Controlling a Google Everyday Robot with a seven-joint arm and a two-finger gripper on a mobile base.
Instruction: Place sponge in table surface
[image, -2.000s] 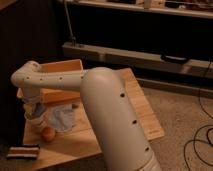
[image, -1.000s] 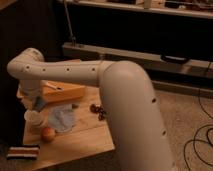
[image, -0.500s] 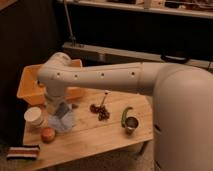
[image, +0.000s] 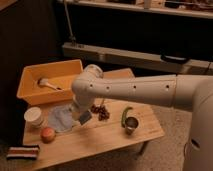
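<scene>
Just above the table surface (image: 100, 137), beside the cloth (image: 61, 119), the gripper (image: 80, 116) grips the sponge (image: 85, 117). Placing seems underway; next, lower and release.

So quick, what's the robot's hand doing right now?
Hand: low over the table, shut on the sponge, right beside the blue cloth.

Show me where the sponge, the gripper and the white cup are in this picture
sponge (image: 85, 117), camera view, on its dark face.
gripper (image: 80, 114), camera view, at the arm's lower end, right by the sponge.
white cup (image: 34, 116), camera view, on its rim, near the table's left edge.
</scene>
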